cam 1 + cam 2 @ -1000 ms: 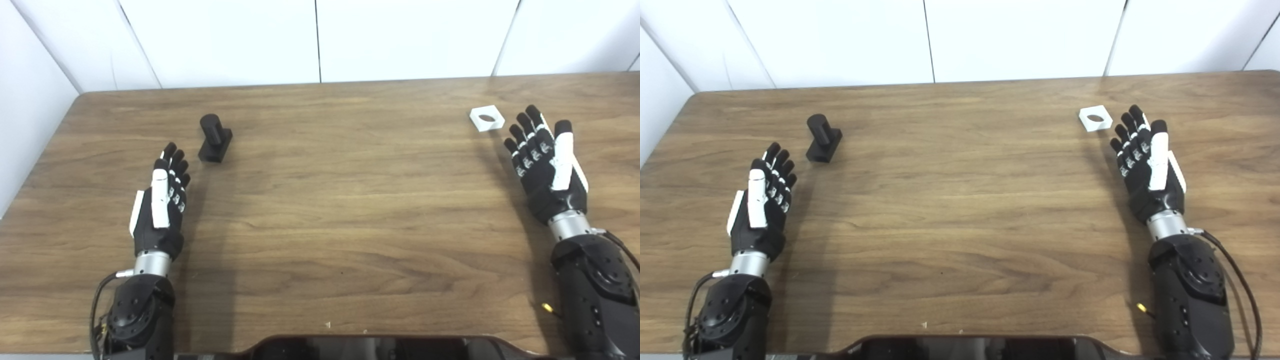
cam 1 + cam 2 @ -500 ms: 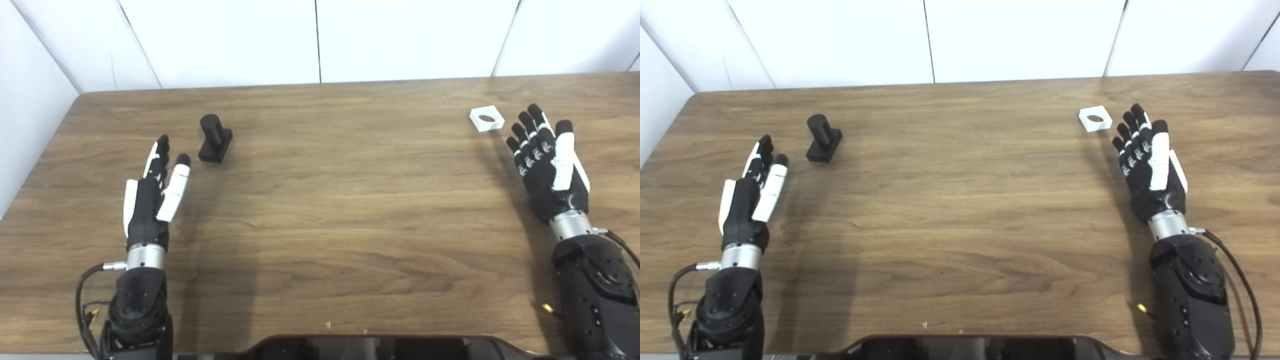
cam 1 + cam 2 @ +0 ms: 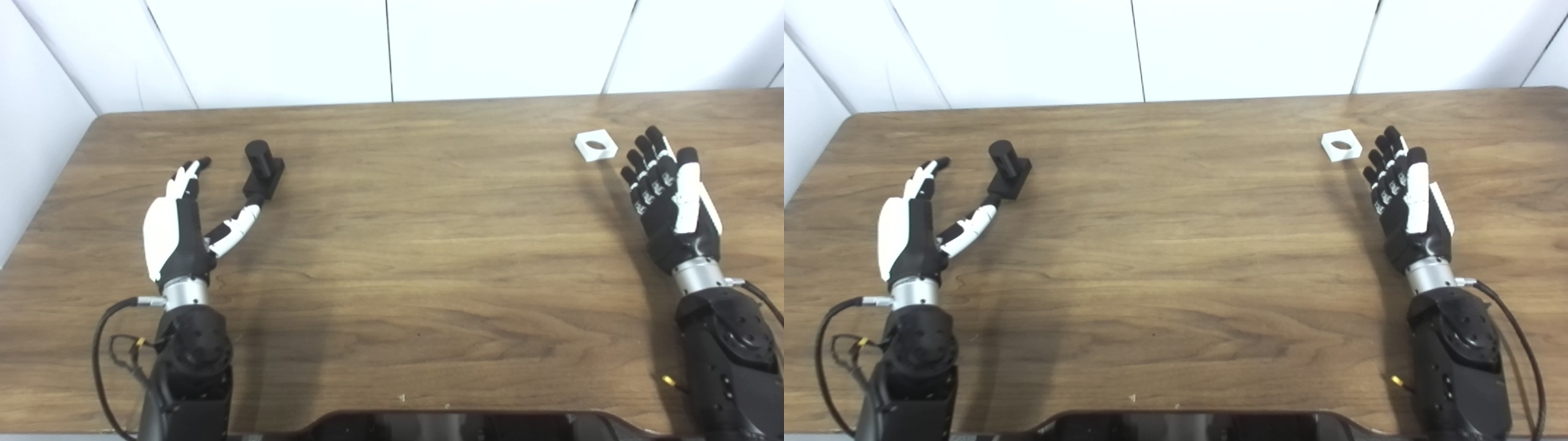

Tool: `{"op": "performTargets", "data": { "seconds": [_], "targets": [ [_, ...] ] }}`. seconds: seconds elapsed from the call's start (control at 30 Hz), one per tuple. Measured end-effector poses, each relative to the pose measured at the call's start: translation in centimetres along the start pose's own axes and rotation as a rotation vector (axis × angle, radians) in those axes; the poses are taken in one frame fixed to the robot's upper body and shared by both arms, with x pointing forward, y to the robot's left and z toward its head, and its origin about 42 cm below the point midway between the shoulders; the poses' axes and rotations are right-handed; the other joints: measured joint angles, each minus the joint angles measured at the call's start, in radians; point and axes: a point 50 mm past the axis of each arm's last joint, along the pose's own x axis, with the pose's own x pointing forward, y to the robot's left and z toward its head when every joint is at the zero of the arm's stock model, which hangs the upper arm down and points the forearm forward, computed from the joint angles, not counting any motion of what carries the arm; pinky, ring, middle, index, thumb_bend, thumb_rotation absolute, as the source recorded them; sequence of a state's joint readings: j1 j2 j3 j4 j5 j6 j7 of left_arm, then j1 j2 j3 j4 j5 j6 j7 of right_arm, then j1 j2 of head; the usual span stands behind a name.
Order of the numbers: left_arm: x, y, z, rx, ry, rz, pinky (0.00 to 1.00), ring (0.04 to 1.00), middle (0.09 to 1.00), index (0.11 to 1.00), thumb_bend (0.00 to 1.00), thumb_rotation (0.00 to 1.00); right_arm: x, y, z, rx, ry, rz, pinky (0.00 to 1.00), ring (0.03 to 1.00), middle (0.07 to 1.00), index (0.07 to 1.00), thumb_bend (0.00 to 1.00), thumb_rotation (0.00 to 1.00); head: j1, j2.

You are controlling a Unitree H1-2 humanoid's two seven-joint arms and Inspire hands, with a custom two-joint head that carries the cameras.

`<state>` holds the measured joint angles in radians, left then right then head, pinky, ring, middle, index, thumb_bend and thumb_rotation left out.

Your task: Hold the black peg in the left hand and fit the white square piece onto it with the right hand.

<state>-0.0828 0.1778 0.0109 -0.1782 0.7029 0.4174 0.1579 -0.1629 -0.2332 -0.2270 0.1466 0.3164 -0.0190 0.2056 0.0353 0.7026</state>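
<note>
Both hands spread and empty over the wooden table (image 3: 392, 245).

The left hand (image 3: 177, 229) is wide, its thumb tip reaching the base of the black peg (image 3: 264, 176), which stands just ahead and to its right. The right hand (image 3: 667, 202) has its fingers splayed, palm up; the white square piece (image 3: 596, 145) lies flat just beyond and left of its fingertips, apart.

Bright, even light is falling from above and slightly left; my left hand (image 3: 177, 226) and right hand (image 3: 670, 199) are casting soft shadows on the table (image 3: 429, 257). Everything is looking mildly soft, with pale glare along the far edge.
</note>
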Motion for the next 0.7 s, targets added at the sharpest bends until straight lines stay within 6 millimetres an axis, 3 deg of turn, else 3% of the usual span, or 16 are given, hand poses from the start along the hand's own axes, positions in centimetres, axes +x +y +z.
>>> {"op": "performTargets", "data": {
  "seconds": [0.3, 0.7],
  "targets": [
    [1.5, -0.9, 0.4, 0.269, -0.009, 0.020, 1.00, 1.000, 0.961, 0.766, 0.74, 0.44, 0.4, -0.2, -0.2, -0.013, 0.009, -0.006, 1.00, 1.000, 1.000, 1.000, 0.61, 1.00, -0.006, -0.014],
    [3.2, -2.7, 1.1, 0.334, -0.002, -0.017, 1.00, 1.000, 0.959, 0.784, 0.76, 0.49, 0.5, -0.5, 0.0, -0.022, 0.010, -0.007, 1.00, 1.000, 1.000, 1.000, 0.60, 1.00, -0.014, -0.026]
  ]
}}
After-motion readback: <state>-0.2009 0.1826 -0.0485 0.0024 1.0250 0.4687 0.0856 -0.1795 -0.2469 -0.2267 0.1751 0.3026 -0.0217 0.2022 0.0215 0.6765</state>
